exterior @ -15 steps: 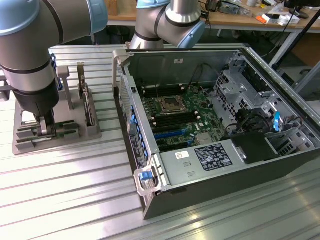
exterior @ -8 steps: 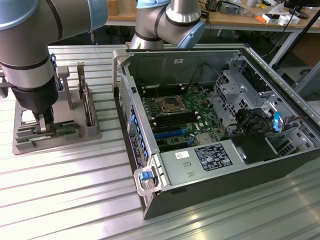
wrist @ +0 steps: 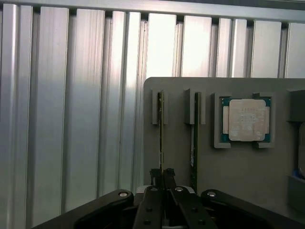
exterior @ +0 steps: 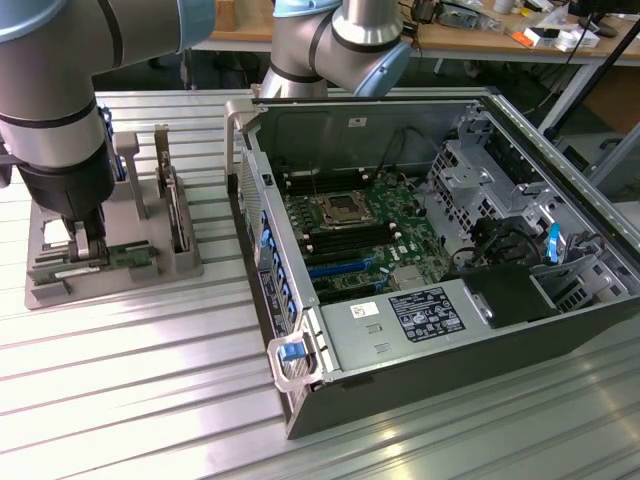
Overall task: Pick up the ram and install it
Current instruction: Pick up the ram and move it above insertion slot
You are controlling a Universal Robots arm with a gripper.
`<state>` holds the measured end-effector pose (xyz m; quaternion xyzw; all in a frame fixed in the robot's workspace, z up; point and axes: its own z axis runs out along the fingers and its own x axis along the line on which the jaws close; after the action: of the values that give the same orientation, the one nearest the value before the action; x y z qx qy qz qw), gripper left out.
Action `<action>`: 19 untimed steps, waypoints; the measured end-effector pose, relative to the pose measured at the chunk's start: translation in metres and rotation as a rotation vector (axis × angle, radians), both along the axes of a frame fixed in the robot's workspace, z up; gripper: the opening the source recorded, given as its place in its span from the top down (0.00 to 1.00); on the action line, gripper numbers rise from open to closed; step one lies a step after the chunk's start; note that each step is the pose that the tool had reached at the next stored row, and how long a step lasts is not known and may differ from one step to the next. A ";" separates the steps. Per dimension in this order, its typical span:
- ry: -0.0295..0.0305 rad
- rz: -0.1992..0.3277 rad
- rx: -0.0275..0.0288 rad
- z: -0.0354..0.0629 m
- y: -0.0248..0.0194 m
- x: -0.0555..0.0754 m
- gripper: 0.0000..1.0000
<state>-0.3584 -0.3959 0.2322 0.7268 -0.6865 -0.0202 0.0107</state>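
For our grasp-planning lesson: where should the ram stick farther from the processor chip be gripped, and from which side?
Pinch the ram across its two flat faces at the exposed long edge, coming straight down from above. It stands on edge in the grey holder, slots clasping its end, so only that edge is free. The tool is shut on it there.

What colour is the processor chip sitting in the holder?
Silver, with a green board edge around it; the wrist view shows the processor chip best.
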 end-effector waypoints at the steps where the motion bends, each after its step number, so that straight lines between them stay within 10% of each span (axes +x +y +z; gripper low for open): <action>1: 0.0000 0.000 0.0000 0.0021 0.0000 0.000 0.88; 19: -0.0001 0.000 0.0000 0.0263 0.0000 0.000 0.88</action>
<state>-0.3584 -0.3959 0.2585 0.7268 -0.6865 -0.0201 0.0106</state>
